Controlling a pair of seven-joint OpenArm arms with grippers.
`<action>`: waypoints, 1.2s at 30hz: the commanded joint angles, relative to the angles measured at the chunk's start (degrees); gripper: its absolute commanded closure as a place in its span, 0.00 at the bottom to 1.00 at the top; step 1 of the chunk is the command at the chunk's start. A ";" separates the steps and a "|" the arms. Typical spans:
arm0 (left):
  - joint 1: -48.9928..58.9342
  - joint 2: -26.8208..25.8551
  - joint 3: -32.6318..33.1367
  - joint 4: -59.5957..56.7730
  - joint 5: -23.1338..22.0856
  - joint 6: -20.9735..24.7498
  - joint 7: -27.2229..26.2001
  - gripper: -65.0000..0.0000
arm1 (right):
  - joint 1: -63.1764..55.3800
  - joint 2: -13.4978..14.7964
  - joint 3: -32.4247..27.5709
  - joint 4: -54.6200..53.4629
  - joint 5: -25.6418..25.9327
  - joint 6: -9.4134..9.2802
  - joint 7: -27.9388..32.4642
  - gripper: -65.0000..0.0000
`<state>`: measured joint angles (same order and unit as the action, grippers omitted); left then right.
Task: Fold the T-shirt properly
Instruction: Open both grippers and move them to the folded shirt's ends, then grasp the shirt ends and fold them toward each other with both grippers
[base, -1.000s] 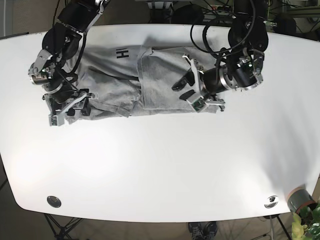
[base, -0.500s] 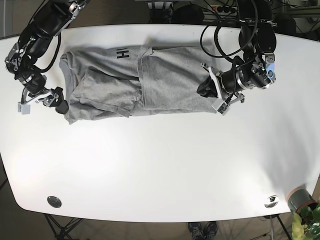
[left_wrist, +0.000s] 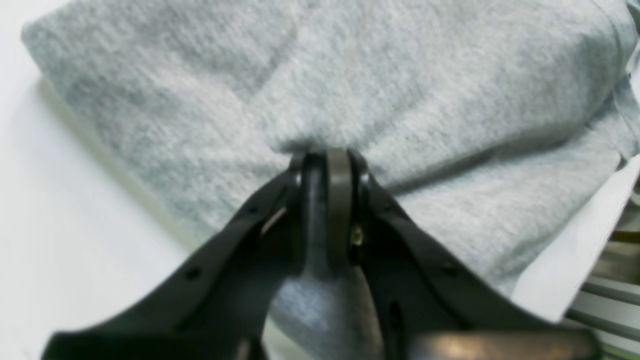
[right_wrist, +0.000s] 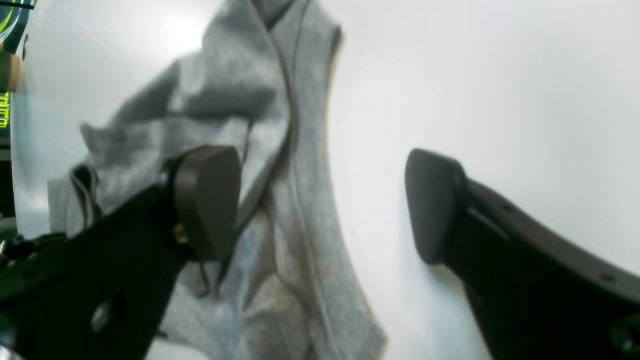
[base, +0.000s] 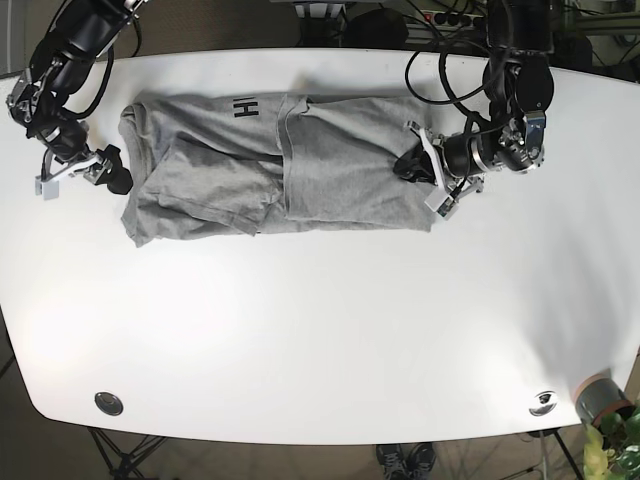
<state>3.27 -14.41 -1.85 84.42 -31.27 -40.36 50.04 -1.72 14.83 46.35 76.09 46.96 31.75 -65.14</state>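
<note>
The grey T-shirt (base: 300, 165) lies spread lengthwise across the far half of the white table (base: 320, 320), partly folded, with black letters near its far edge. My left gripper (base: 420, 173) sits at the shirt's right end. In the left wrist view it (left_wrist: 327, 162) is shut, its tips pinching a ridge of the grey fabric (left_wrist: 350, 85). My right gripper (base: 82, 178) is off the shirt's left end. In the right wrist view it (right_wrist: 320, 200) is open, one finger (right_wrist: 207, 200) over the crumpled shirt edge (right_wrist: 280, 150), the other (right_wrist: 430, 205) over bare table.
Two round fittings (base: 108, 403) (base: 543, 403) sit near the table's front corners. A potted plant (base: 605, 405) stands just past the front right corner. Black cables (base: 440, 70) hang over the back edge behind the left arm.
The right gripper was above the shirt's left corner and drew off to the left. The left gripper slid to the shirt's right end and shut on the fabric.
</note>
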 joint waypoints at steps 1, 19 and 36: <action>-1.29 -0.57 -0.13 0.11 1.42 0.36 0.20 0.94 | -1.49 -0.81 -0.06 1.22 1.70 0.65 0.31 0.25; -3.31 -0.57 -0.13 -0.07 1.51 0.36 0.20 0.94 | -3.16 -9.86 -8.59 7.55 1.52 -0.49 0.49 0.25; -4.98 -0.22 0.84 -4.03 1.60 0.36 0.02 0.94 | -3.60 -10.30 -11.75 11.86 -3.05 -4.01 2.16 0.95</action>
<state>0.01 -14.48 -1.76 81.45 -30.28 -39.97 49.78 -5.45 4.08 34.37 82.96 44.75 27.38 -64.42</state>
